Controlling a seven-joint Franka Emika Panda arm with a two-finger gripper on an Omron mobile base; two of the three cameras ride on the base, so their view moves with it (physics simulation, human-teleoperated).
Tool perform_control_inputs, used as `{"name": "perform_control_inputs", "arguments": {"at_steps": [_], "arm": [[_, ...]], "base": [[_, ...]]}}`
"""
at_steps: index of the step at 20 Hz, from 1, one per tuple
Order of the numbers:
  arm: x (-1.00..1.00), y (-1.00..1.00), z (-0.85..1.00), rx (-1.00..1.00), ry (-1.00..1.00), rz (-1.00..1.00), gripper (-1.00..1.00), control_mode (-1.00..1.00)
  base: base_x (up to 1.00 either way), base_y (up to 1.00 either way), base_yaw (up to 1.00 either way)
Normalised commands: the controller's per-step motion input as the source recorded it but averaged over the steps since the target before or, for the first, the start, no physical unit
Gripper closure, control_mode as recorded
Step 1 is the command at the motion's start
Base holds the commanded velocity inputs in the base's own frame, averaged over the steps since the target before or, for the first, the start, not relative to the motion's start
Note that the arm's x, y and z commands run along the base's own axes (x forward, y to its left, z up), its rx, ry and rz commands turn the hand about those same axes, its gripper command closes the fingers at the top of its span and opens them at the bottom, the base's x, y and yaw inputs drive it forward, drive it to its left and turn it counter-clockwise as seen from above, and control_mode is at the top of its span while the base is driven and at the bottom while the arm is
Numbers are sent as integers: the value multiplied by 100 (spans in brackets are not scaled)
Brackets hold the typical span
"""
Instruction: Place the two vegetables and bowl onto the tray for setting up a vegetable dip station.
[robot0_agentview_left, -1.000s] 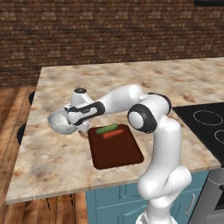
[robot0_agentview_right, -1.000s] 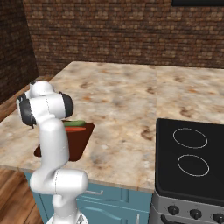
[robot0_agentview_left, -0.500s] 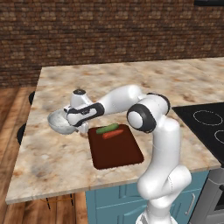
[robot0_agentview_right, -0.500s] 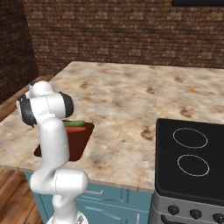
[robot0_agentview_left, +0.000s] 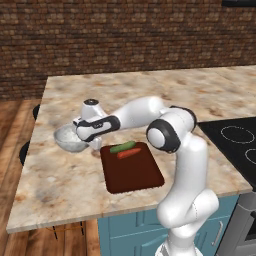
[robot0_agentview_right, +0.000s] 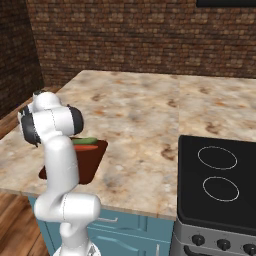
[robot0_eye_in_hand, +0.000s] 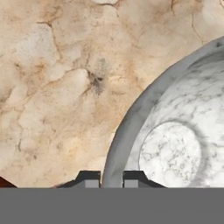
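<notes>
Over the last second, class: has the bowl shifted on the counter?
No. In the left base view the bowl sits at the same spot beside the tray.

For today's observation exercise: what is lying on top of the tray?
On the tray lie a cucumber and a carrot. The board beneath them is mostly bare.

The glossy white robot arm (robot0_agentview_left: 187, 165) was built of thick rounded tubular segments joined by dark grey disc-shaped joints, ending in a white-and-black hand (robot0_agentview_left: 92, 128) with two small dark finger tips (robot0_eye_in_hand: 89, 178).
</notes>
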Motion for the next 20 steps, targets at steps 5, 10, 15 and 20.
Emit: {"name": "perform_control_inputs", "arguments": {"at_steps": [5,10,15,20], "arm": [[0,-24,61,0,0,0,100,-100],[-9,-40,47,0,0,0,100,-100],[-25,-44,35,0,0,0,100,-100],[-32,-33,21,0,-1,0,100,-100]], "base": [[0,0,0],[0,0,0],[0,0,0],[0,0,0]]}}
